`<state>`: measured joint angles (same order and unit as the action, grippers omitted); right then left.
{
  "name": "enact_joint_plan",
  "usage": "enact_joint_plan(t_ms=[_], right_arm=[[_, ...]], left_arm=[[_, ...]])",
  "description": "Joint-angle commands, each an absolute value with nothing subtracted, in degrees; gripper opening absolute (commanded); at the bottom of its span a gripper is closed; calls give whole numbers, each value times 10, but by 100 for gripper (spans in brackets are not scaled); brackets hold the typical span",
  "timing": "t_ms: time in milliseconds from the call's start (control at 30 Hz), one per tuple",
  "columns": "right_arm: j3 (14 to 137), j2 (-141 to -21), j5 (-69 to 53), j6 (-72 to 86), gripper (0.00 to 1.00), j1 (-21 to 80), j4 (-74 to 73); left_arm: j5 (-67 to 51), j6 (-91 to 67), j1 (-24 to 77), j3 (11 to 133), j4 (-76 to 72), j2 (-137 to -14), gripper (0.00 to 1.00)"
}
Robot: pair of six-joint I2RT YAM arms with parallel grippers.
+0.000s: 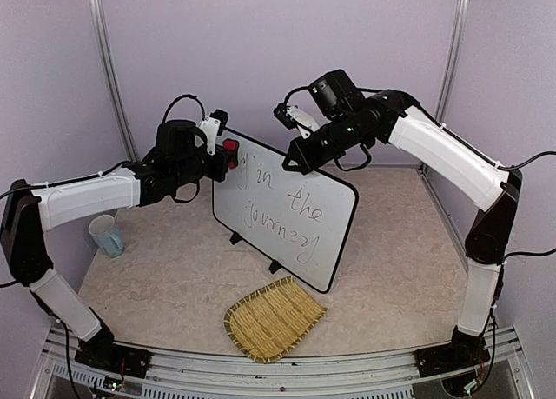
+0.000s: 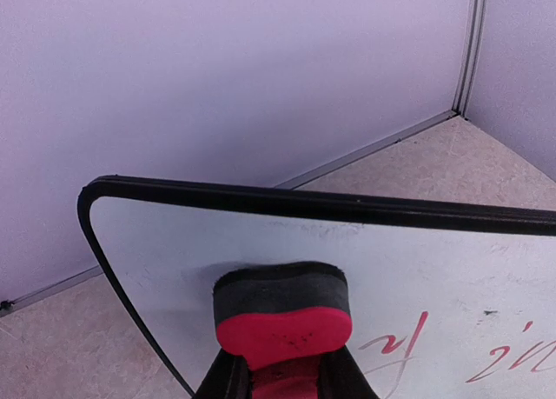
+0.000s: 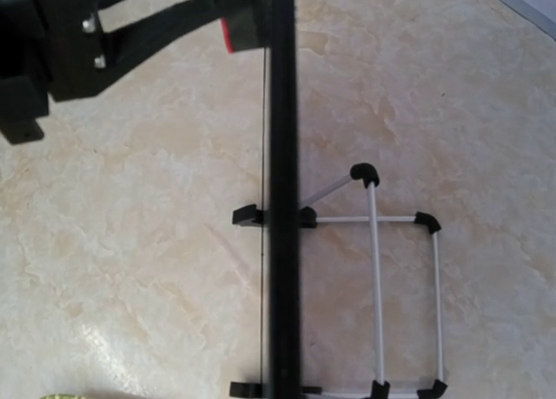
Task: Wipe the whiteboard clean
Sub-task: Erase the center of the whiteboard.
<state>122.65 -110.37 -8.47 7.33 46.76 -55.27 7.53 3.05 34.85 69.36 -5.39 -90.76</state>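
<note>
My left gripper [image 2: 282,387] pinches a red-backed black felt eraser [image 2: 280,299] against the upper corner of the black-rimmed white whiteboard [image 1: 287,216], which stands upright at the middle of the table [image 1: 391,269]. It looks light, stiff, slick and tippy on its wire stand [image 3: 378,286]. I'd steady its top rim, where my right gripper [image 1: 294,162] rests, pressed together.

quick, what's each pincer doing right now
left pincer: shut on the eraser, pressed to the whiteboard
right pincer: shut, at the whiteboard's top rim; a grip on it cannot be told
</note>
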Motion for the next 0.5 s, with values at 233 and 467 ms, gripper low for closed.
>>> enact_joint_plan(t_ms=[233,467], right_arm=[[1208,-1096,-107,25,0,483,-577],[1208,-1098,-107,25,0,485,-577]], left_arm=[[43,5,321,625,-101,-939,18],[35,-3,319,633,-103,-941,18]])
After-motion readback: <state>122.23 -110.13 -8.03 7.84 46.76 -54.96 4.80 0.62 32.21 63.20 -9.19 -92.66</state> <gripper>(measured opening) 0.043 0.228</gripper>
